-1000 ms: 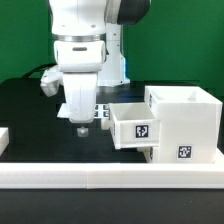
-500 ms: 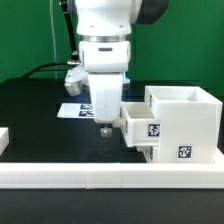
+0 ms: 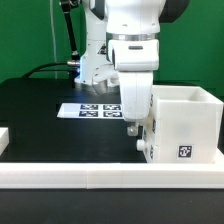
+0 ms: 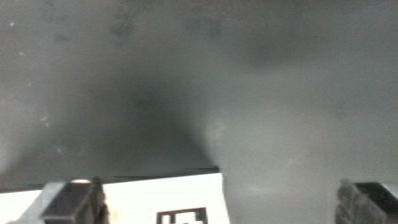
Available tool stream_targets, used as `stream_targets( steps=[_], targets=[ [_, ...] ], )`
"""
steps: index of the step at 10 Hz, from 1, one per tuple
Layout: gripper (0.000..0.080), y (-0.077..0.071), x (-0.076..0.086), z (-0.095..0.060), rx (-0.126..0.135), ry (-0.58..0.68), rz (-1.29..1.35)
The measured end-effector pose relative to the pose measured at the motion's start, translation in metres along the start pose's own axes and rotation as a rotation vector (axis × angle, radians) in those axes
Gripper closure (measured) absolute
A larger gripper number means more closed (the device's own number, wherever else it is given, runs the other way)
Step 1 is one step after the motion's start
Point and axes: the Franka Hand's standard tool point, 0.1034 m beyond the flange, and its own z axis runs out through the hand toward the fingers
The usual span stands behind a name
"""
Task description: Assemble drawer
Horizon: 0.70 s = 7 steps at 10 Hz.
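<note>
The white cube-like housing (image 3: pixel 186 122) stands at the exterior view's right, with a square tag (image 3: pixel 184 152) on its front. My gripper (image 3: pixel 135 129) hangs upright right against the housing's left side. Only a narrow white strip of a tray front (image 3: pixel 147 147) shows beside the fingers; the rest of the trays is hidden behind the gripper and inside the housing. In the wrist view the two fingers (image 4: pixel 63 205) stand wide apart, so the gripper (image 4: pixel 217 206) is open. A white tagged face (image 4: pixel 164 198) lies between them, close to one finger, over the dark table.
The marker board (image 3: pixel 92 110) lies flat on the black table behind the gripper. A long low white rail (image 3: pixel 100 178) runs along the front edge. A small white piece (image 3: pixel 4 138) sits at the exterior view's far left. A green wall closes the back.
The gripper moved steadily toward the exterior view's right. The tray that stuck out of the housing's left side went in with it and now barely shows.
</note>
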Motion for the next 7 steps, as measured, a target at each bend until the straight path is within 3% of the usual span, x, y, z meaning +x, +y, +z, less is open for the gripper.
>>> stream_targets(
  steps=[4, 5, 7],
  targets=[
    [0.0151, 0.005, -0.032, -0.007, -0.015, -0.007, -0.014],
    [0.0151, 0.008, -0.036, -0.011, -0.025, -0.009, -0.009],
    [0.0151, 0.006, -0.035, -0.009, -0.02, -0.007, -0.008]
  ],
)
